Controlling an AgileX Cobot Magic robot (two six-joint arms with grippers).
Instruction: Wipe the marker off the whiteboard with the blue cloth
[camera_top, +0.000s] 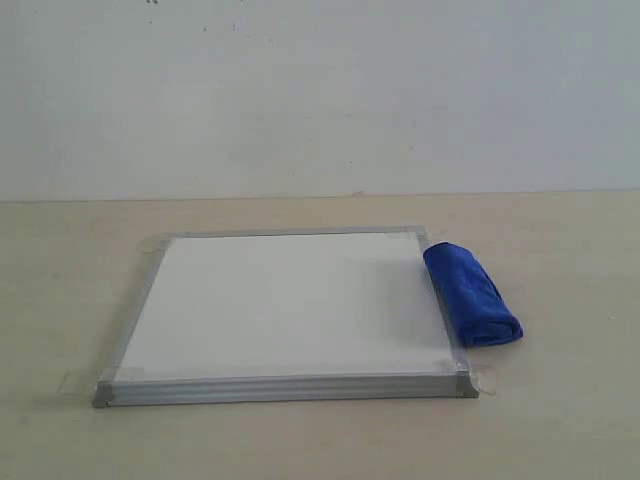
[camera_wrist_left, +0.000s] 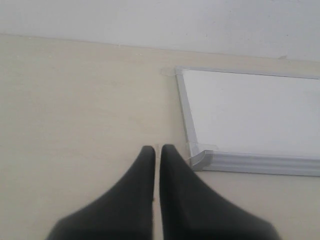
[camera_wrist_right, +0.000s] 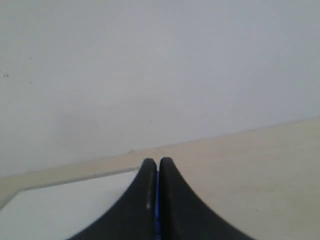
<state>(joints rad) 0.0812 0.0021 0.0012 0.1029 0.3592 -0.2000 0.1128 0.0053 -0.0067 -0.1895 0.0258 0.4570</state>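
Royal-blue cloth (camera_top: 472, 295) lies rolled into a thick bundle on the table (camera_top: 560, 420). It rests against the right-hand frame rail of the whiteboard (camera_top: 285, 305), with its far end at the board's far right corner and its near end angled slightly away from the rail. The whiteboard lies flat at the centre of the table. Its writing surface reads plain white in all three views, bordered by a thin silver-grey frame. Clear tape tabs (camera_top: 72, 382) project from the near corners onto the table.

The left gripper (camera_wrist_left: 157, 150) hovers over bare table just beside a grey corner piece (camera_wrist_left: 201, 161) of the board. Its two black fingers (camera_wrist_left: 135, 200) are closed together with only a narrow slit between them, and nothing is held.

The right gripper (camera_wrist_right: 157, 162) is likewise closed, fingertips together. A thin blue sliver shows in the slit low between its fingers; whether this is the cloth seen beyond them cannot be told. One corner of the whiteboard (camera_wrist_right: 60, 210) appears behind this gripper.

A plain pale wall (camera_top: 320, 90) stands behind the table.
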